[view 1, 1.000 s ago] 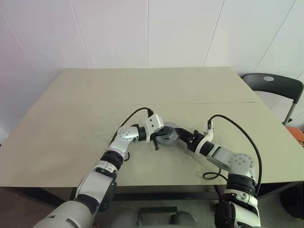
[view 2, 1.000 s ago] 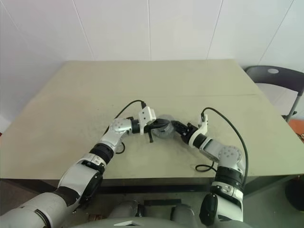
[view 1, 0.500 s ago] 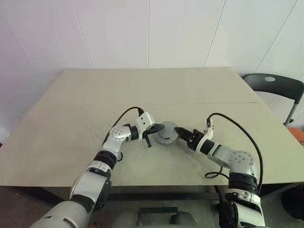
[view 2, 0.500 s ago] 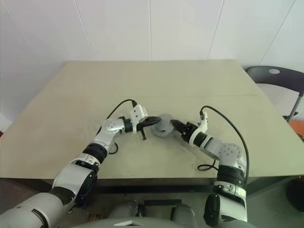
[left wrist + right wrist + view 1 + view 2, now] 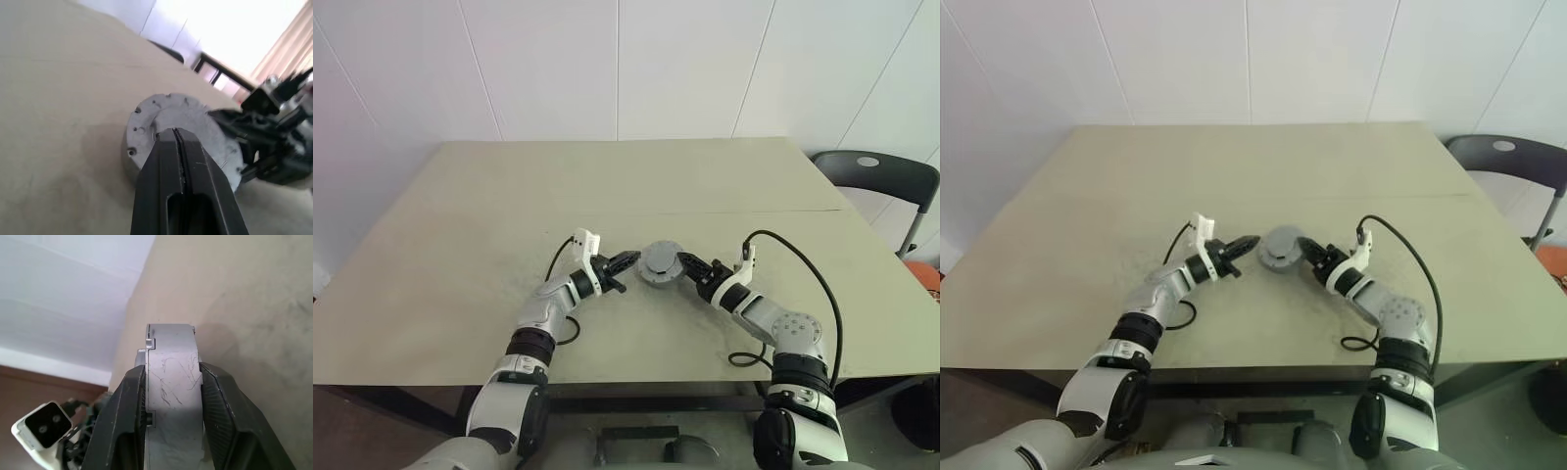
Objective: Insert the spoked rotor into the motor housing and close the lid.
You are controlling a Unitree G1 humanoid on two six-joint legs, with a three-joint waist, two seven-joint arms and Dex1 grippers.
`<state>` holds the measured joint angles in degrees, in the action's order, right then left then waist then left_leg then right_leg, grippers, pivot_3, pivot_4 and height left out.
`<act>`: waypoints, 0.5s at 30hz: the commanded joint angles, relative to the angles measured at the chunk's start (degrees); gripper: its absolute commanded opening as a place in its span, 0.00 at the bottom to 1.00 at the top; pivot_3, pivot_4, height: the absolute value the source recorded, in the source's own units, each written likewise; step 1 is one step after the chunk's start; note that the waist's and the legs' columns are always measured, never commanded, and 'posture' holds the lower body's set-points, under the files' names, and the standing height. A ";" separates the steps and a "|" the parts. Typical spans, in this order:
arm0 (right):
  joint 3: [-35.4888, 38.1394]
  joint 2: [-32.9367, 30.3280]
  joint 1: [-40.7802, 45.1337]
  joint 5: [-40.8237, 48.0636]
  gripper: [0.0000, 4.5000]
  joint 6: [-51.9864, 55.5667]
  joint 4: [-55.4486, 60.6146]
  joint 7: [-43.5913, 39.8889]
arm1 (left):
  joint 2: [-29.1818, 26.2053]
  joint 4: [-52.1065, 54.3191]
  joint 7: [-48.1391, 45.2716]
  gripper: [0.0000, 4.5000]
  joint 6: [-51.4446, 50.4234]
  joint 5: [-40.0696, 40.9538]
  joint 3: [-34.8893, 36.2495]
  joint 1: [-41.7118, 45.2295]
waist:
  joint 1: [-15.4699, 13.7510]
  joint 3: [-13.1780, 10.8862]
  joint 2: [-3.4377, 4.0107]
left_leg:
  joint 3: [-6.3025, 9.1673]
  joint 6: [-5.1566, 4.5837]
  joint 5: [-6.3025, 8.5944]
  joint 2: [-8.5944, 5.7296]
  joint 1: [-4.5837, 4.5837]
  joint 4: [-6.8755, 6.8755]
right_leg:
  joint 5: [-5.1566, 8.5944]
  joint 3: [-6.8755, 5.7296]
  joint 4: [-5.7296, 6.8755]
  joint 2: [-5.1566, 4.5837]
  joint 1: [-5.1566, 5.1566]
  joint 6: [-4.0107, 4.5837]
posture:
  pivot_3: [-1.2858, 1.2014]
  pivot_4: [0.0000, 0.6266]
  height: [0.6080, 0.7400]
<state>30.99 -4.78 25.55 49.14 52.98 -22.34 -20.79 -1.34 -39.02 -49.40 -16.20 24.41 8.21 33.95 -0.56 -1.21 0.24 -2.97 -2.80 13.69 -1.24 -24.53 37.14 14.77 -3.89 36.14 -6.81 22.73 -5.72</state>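
right wrist view is showing the motor housing (image 5: pixel 172 377) edge-on: a thick round puck with a scratched silver-grey rim and small stepped notches along one edge, held up off the beige table (image 5: pixel 254 298). the right gripper (image 5: pixel 172 396) is clamping it, one black finger (image 5: pixel 128 401) pressing on each flat side

left wrist view is showing the same puck from its flat face, a pale grey disc with small holes near the rim; whether this face is the lid or the housing's own back cannot be told, and no copper windings or spokes are showing in any view

left eye view is placing the puck (image 5: pixel 659 262) near the middle of the table (image 5: pixel 489 196), toward the near edge, held between the two arms

left gripper (image 5: pixel 625 260) is lying level, reaching in from the left and pointing at the puck, its two black fingers (image 5: pixel 166 161) pressing flat together with nothing between them; the tip is sitting just beside the puck's face, and contact cannot be told

right arm is reaching in from the right, forearm low over the table, its black cable (image 5: pixel 803 264) looping above it. a dark chair (image 5: pixel 871 176) is standing past the table's far right corner
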 commanded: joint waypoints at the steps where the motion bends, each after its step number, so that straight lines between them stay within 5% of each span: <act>1: 1.37 1.70 1.47 1.22 0.27 -4.29 -0.72 1.20 | 0.85 5.42 2.36 0.14 -6.65 6.07 3.60 -0.11 | 0.01 0.00 0.00 | 0.01 0.01 0.00 0.01 0.03 0.01 | 0.00 0.00 0.00 0.01 -0.03 0.00 | 0.52 0.00 1.00; 13: -1.31 2.98 0.80 0.09 0.27 -6.99 -2.25 1.08 | 3.72 3.40 7.80 0.97 -11.52 7.21 4.52 -1.27 | 1.18 0.00 -0.01 | 0.01 0.04 0.02 0.01 0.11 0.01 | -0.02 0.01 -0.05 0.01 -0.01 0.06 | 0.52 0.00 1.00; 15: -2.19 2.59 0.64 -0.72 0.27 -7.35 -2.73 0.71 | 3.81 2.22 9.43 0.99 -12.19 7.69 5.60 -0.44 | 1.25 0.01 -0.01 | 0.02 0.04 0.02 0.00 0.12 0.01 | -0.02 0.01 -0.07 0.00 0.03 0.07 | 0.52 0.00 1.00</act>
<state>29.40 -2.02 25.99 48.91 46.49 -23.90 -19.72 2.45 -36.86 -40.90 -28.15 31.01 12.80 31.92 0.69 -1.20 0.22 -2.96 -2.76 13.71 -1.23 -24.40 37.16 14.75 -3.88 36.06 -6.81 22.76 -5.65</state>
